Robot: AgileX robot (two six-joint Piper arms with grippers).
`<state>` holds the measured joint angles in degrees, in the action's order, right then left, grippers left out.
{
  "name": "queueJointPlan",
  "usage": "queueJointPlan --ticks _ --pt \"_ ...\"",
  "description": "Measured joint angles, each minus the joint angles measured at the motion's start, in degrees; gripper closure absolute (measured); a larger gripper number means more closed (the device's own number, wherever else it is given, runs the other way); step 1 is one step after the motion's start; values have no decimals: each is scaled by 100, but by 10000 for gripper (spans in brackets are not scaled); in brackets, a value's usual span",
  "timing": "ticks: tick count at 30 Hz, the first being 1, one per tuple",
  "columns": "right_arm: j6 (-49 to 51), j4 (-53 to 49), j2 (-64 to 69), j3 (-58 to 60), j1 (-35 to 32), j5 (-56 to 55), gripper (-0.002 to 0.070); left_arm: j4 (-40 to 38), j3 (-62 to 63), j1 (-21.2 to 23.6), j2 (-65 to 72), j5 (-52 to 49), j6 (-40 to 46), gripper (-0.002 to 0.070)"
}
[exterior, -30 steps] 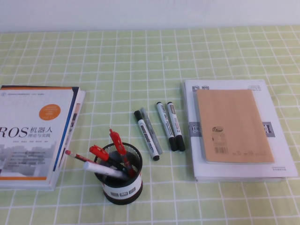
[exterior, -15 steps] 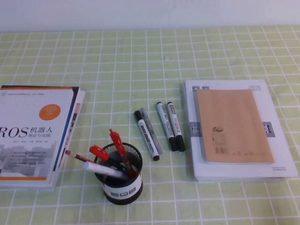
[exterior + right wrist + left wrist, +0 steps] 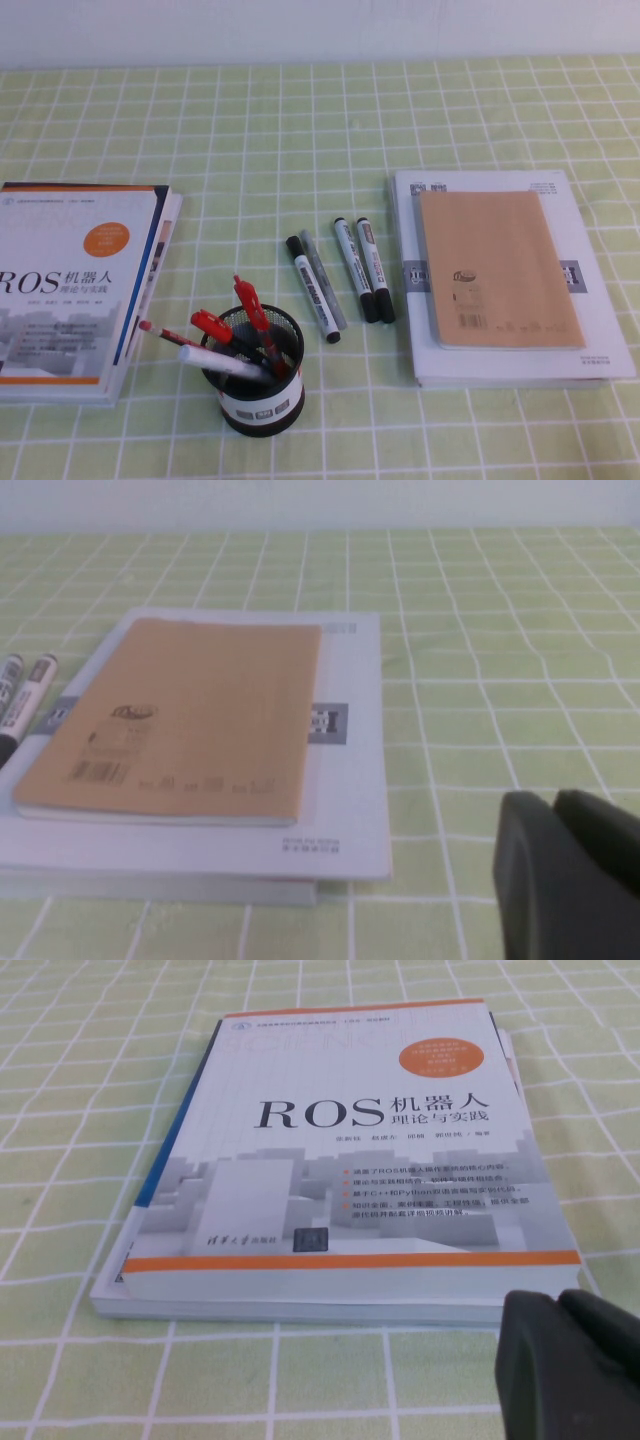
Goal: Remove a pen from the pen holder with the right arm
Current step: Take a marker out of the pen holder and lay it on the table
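Judged light, stiff: red-capped plastic pen (image 3: 249, 305) in black mesh pen holder (image 3: 262, 412); pinch below cap. Clenched right end effector (image 3: 555, 812) near tan notebook (image 3: 190, 715); left end effector (image 3: 560, 1307) by white ROS book (image 3: 340, 1160), state unclear.

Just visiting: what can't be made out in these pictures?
1. The left end effector, near the white ROS textbook, and the right end effector, near the brown paper notebook, both shut: absent from the high view, cropped by the wrist views' edges.
2. Red pens' lower ends: hidden inside the black mesh pen holder, high view.
3. Textbook's left part: cut by the high view's edge.
4. Black-and-white markers' label print: too small, high view.
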<state>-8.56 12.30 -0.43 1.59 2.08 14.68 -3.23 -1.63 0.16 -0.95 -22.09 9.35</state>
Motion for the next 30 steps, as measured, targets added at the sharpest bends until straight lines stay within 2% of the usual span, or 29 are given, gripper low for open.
queueJointPlan --ticks 10,30 --pt "0 -146 0 0 0 641 689 0 0 0 0 0 0 681" --pt "0 -134 0 0 0 678 689 0 0 0 0 0 0 681"
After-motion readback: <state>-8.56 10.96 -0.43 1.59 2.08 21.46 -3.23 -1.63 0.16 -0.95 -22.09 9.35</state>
